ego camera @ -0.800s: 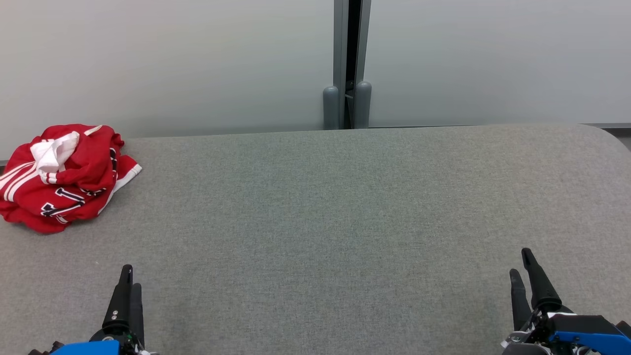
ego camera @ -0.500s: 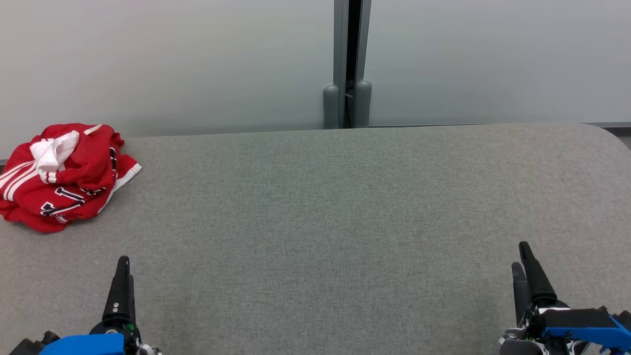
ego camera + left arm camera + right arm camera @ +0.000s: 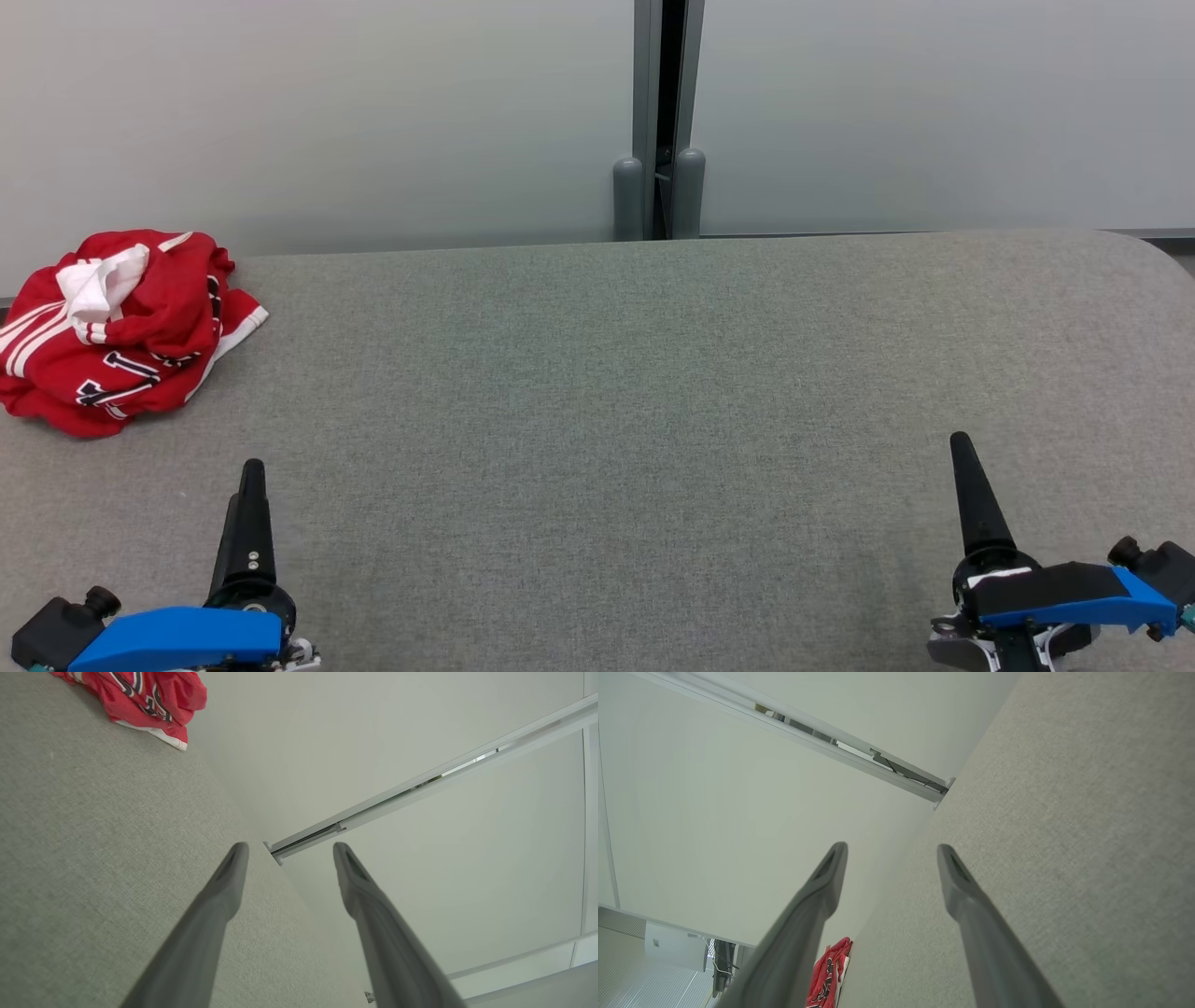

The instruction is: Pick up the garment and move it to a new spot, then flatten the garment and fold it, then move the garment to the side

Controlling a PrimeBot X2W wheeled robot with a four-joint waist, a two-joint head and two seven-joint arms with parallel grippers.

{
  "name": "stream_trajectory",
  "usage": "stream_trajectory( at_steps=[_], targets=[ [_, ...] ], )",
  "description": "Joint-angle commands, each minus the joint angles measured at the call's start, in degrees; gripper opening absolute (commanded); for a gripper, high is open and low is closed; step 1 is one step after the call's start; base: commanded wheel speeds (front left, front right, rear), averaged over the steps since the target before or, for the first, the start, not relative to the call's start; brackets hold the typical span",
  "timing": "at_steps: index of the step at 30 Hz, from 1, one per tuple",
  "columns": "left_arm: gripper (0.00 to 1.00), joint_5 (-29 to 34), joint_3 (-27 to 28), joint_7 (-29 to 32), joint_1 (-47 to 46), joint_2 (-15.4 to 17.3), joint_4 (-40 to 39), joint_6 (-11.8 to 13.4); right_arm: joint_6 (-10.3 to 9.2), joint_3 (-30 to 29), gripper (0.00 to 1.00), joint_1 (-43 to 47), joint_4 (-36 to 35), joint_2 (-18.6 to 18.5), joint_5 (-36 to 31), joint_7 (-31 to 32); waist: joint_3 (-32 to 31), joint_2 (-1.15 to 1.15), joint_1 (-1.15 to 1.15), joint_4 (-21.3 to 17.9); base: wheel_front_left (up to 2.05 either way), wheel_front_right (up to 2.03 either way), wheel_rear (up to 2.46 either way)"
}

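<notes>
The garment [image 3: 117,331] is a crumpled red jersey with white stripes and dark lettering, heaped at the far left of the grey felt table [image 3: 653,392]. It also appears as the garment [image 3: 140,700] in the left wrist view and the garment [image 3: 829,970] in the right wrist view. My left gripper [image 3: 250,467] hovers near the front left, well short of the jersey. In its own view the left gripper [image 3: 289,849] stands open and empty. My right gripper [image 3: 960,439] is at the front right. The right gripper [image 3: 892,851] is open too, holding nothing.
A pale wall runs behind the table, with a grey vertical post [image 3: 658,121] at its middle. The table's far right corner [image 3: 1148,247] is rounded.
Both grippers have risen slightly and rolled, so each now shows as a single finger edge-on from the head. The garment has not moved.
</notes>
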Motion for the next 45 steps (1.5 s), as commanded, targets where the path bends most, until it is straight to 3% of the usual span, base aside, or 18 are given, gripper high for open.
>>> stream_trajectory(
  at_steps=[1, 22, 45],
  targets=[
    [1.00, 2.02, -0.28, -0.48, -1.71, 0.60, -1.21, 0.31, 0.01, 0.46, 1.00, -1.62, -1.22, -0.15, -2.00, -0.53, 0.02, 0.00, 0.00, 0.00, 0.00, 0.00, 0.00],
    [1.00, 21.90, -4.06, -4.60, -1.42, 0.79, -1.05, 2.64, 0.01, 3.89, 1.00, -1.54, -0.38, -0.17, -20.85, -4.67, -0.18, 0.00, 0.00, 0.19, 0.00, 0.00, 0.00],
    [1.00, 37.43, -6.35, -8.26, -1.53, 0.96, -0.78, 3.91, 0.01, 5.87, 1.00, -1.66, -0.33, -0.19, -35.38, -8.35, -0.03, 0.00, 0.00, 0.40, 0.00, 0.00, 0.00]
  ],
)
